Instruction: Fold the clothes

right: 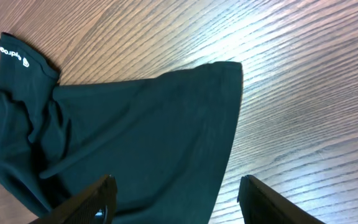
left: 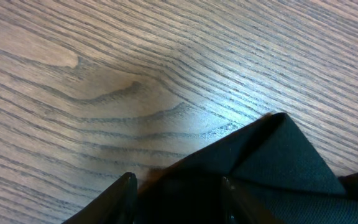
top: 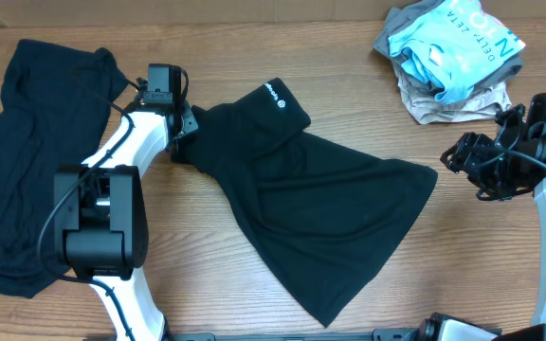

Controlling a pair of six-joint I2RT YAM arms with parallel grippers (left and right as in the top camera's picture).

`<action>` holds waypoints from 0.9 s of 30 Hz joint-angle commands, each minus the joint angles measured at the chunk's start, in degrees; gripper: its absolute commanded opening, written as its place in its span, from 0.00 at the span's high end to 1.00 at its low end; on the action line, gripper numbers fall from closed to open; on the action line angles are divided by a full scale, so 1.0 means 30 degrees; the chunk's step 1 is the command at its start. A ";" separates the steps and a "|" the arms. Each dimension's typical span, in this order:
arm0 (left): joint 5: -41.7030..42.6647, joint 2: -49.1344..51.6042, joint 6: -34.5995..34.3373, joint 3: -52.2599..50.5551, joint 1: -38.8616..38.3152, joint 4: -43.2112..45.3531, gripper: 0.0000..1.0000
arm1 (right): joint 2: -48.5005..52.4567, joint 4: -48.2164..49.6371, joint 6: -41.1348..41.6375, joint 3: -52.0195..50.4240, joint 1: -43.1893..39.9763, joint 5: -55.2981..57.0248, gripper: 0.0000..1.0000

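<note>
A black shirt (top: 301, 199) lies spread in the middle of the table, its white collar logo (top: 275, 93) at the far end. My left gripper (top: 180, 134) is at its left edge. In the left wrist view its fingers (left: 178, 196) stand apart with a folded corner of the shirt (left: 278, 155) lying between them. My right gripper (top: 463, 163) is open and empty, just right of the shirt's right corner. In the right wrist view it (right: 176, 196) hovers over the shirt's hem (right: 166, 137). A second black shirt (top: 17, 152) lies crumpled at the far left.
A pile of light blue printed (top: 458, 43) and beige (top: 444, 104) garments sits at the back right. The wooden table (top: 500, 265) shows bare at the front right. The left arm reaches in from the front edge between the two black shirts.
</note>
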 commanded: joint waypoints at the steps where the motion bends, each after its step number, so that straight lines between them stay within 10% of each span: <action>1: -0.0124 0.0590 0.0124 -0.0029 -0.0029 0.0466 0.54 | -0.0226 0.0095 -0.0080 0.0291 0.0066 0.0131 0.33; 20: -0.0299 0.0867 -0.0036 0.0044 -0.0182 0.1435 0.95 | -0.0226 0.0364 0.0007 0.0291 0.0066 0.0117 0.33; 27: -0.1005 -0.2710 0.1217 0.0073 -0.0175 0.0692 0.96 | -0.0321 0.0109 -0.0007 0.0299 0.0066 -0.1545 0.33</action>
